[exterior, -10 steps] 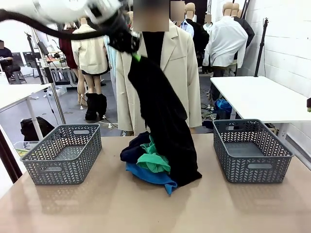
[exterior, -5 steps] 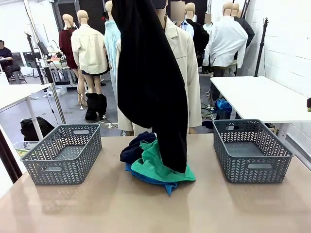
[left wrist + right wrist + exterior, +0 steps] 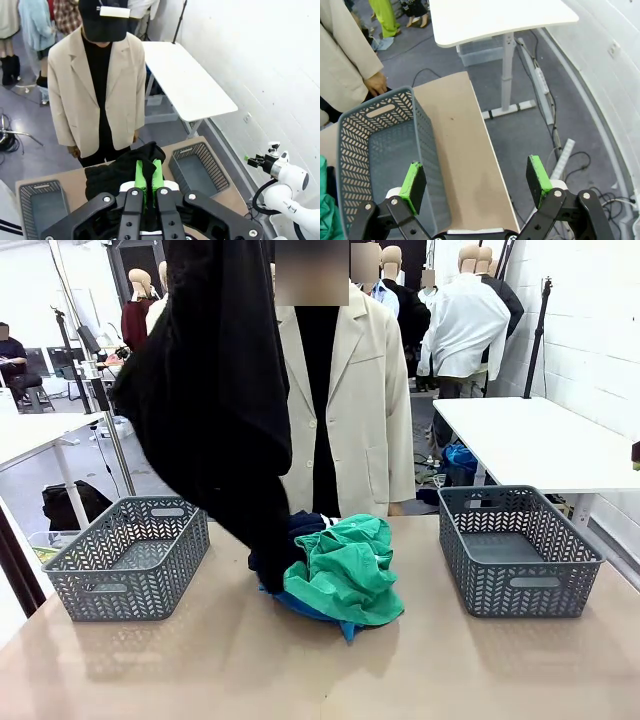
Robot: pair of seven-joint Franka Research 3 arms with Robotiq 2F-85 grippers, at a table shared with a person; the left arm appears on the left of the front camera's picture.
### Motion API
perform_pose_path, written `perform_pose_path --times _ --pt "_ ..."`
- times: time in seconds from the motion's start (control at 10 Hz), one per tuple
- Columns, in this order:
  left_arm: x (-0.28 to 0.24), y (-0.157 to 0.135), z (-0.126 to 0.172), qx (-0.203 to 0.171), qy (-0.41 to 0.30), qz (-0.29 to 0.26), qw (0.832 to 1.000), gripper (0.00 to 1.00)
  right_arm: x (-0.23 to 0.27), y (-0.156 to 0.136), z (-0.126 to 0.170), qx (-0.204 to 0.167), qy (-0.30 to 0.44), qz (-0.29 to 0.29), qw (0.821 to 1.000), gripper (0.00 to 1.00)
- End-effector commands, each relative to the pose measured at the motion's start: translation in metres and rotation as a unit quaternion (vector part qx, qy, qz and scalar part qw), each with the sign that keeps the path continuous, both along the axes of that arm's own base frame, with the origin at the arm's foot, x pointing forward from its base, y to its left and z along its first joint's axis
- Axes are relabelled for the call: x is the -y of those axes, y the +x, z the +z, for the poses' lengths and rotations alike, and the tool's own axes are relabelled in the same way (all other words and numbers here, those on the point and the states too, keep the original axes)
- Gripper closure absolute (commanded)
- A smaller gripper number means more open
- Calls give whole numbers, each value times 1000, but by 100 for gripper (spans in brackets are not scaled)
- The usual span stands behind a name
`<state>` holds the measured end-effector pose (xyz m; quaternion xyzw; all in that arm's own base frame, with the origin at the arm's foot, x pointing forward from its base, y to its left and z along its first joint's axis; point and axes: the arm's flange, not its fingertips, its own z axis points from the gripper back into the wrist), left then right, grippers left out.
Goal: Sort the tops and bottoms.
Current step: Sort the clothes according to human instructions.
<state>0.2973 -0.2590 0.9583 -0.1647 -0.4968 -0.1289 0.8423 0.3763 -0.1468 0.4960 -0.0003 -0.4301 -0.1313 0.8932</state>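
Black garment (image 3: 215, 410) swung left, pinched in left claw (image 3: 148, 169), right claw (image 3: 475, 176) agape

grey basket, left (image 3: 150, 550) | grey basket, right (image 3: 520, 585) | tan table (image 3: 200, 670) | person in beige coat (image 3: 375, 410) behind | white table (image 3: 530, 435) beyond

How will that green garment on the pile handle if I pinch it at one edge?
Probably floppy: the green garment lies crumpled in soft folds, so it should drape long, as the black garment does hanging from the left gripper. It rests on the bright blue garment, so lifting may drag that along.
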Motion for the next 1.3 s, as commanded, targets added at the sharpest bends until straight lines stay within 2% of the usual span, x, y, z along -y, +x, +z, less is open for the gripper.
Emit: perform_pose_path --times 0.0,1.2 --pt "4 0 -2 0 6 -4 1000 100 0 -1 -1 -3 5 -1 1000 0" --pt "4 0 -2 0 6 -4 1000 100 0 -1 -1 -3 5 -1 1000 0"
